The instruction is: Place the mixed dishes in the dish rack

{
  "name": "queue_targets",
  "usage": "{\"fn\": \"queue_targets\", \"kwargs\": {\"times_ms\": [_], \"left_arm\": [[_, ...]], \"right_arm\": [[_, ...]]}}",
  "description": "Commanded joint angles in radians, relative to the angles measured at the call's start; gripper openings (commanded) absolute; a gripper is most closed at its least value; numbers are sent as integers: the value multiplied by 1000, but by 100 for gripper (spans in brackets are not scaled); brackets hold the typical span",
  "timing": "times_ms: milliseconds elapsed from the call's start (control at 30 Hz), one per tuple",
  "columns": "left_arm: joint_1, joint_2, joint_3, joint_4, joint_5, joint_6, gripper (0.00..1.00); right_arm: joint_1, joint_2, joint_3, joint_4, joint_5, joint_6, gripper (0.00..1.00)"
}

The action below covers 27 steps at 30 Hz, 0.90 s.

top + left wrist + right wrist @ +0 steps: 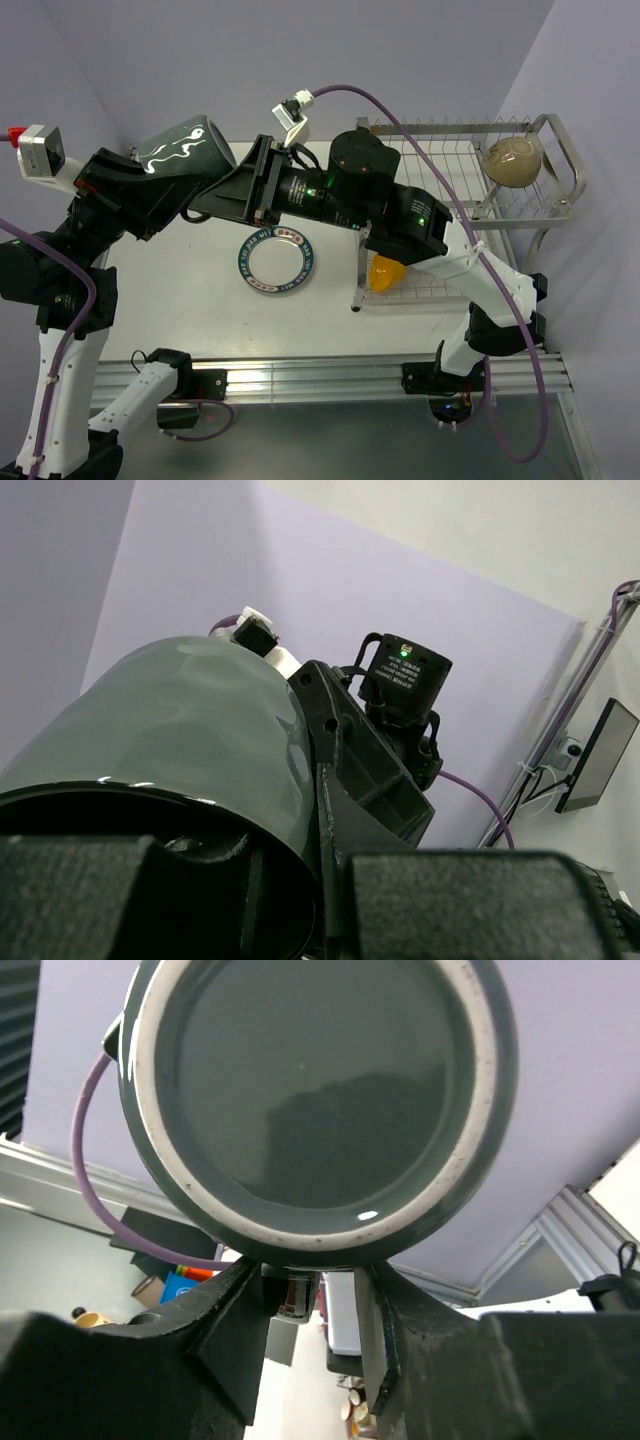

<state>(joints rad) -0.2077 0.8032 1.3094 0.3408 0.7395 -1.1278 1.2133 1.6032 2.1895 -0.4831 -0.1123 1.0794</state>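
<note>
High up on the left, my left gripper (300,890) pinches the dark mug (185,150) by its rim, bottom facing my right gripper (308,1305), whose fingers stand partly open just under it, probably to carry it to the dish rack (455,128) on the right.

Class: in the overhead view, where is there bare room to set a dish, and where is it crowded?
Free: upper rack shelf between right arm and beige bowl; table between plate and near edge. Crowded: beyond the plate, where both arms meet at the dark mug.
</note>
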Motion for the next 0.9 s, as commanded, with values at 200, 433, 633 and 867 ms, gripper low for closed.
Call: {"fn": "queue_targets", "kwargs": {"times_ms": [200,433,633,867], "left_arm": [[-7,17,62,15,58,26,0],[-7,25,68,1,57,25,5],[-7,19,56,-29,41,31,77],[-7,34,74,-64,44,43,99]], "right_arm": [[8,67,75,-58,72,-42,0],[8,26,61,-95,172,-99,0],[8,-45,-25,-43,206,-131,0],[8,-92,-102,11,221,-150,0]]}}
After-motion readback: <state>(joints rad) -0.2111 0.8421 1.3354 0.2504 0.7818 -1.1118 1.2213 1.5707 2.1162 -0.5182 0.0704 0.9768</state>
